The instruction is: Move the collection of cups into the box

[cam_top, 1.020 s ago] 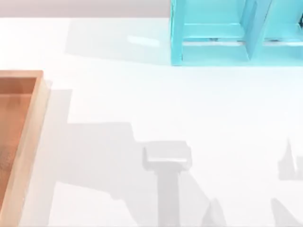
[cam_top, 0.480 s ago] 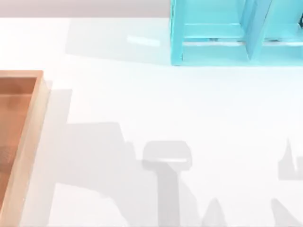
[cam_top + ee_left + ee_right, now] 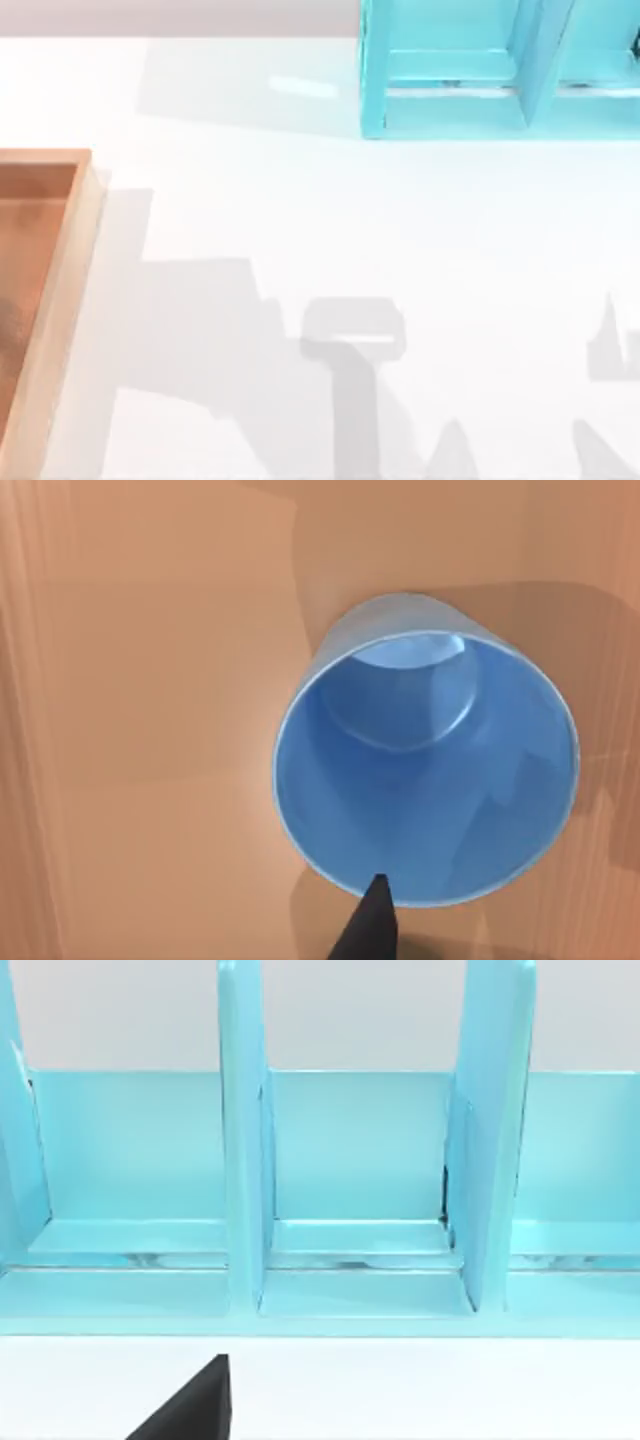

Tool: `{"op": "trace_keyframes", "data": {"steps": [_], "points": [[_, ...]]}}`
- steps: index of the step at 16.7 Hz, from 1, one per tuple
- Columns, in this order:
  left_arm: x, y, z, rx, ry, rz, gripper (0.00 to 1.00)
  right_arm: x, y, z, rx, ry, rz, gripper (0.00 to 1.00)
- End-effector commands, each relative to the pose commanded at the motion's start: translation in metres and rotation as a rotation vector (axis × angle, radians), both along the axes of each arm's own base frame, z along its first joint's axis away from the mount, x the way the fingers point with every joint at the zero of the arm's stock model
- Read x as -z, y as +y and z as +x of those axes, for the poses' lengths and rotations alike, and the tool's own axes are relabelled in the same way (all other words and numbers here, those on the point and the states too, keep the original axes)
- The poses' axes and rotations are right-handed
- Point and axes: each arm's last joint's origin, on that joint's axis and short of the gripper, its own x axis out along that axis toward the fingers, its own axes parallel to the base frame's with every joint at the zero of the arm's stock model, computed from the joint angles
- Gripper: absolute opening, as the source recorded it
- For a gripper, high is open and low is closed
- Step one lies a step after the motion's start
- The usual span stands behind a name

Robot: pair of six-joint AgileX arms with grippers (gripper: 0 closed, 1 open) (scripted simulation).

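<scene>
Blue, one cup (image 3: pixel 425 770) sits over one wooden box (image 3: pixel 50 300) floor; left claw's grip I cannot tell.

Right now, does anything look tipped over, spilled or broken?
Nothing stands out. The blue cup sits mouth-up over the box, its inside bare, with a left gripper fingertip at its rim. The light-blue shelf stands straight and whole on the table.

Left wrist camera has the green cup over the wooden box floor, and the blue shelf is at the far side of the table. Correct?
Not quite: the cup in the left wrist view is bright blue, not green. It is over the box floor as you say, and the top view shows the shelf at the table's far side.
</scene>
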Motion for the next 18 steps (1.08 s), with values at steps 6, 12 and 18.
{"op": "trace_keyframes", "data": {"steps": [6, 12, 18], "points": [[0.0, 0.0, 0.0, 0.0, 0.0, 0.0, 1.0, 0.0, 0.0, 0.0, 0.0, 0.0, 0.0, 1.0], [-0.001, 0.0, 0.0, 0.001, 0.0, 0.001, 1.0, 0.0, 0.0, 0.0, 0.0, 0.0, 0.0, 1.0], [-0.05, 0.002, 0.006, -0.005, 0.02, -0.003, 1.0, 0.0, 0.0, 0.0, 0.0, 0.0, 0.0, 1.0]]}}
